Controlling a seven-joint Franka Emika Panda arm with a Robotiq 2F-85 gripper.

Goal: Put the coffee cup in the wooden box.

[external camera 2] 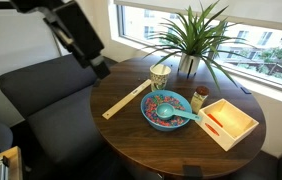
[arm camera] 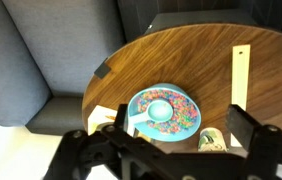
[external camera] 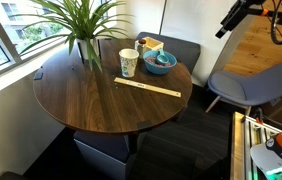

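The round wooden table (external camera 2: 131,125) sits well below the claw (arm camera: 161,152), whose jaws hang spread apart over it, holding nothing. The wooden box (external camera 2: 227,122) lies close beside the blue bowl (arm camera: 162,109), which is well off to the side of the claw. The coffee cup (external camera 2: 160,76) stands upright between bowl and plant (external camera 2: 193,38), beside the pale strip (external camera 2: 127,100), apart from the claw

The gripper (arm camera: 166,150) is matte black, with chunky angular linkages behind its jaws. The arm (external camera 2: 76,32) looks white and rounded.
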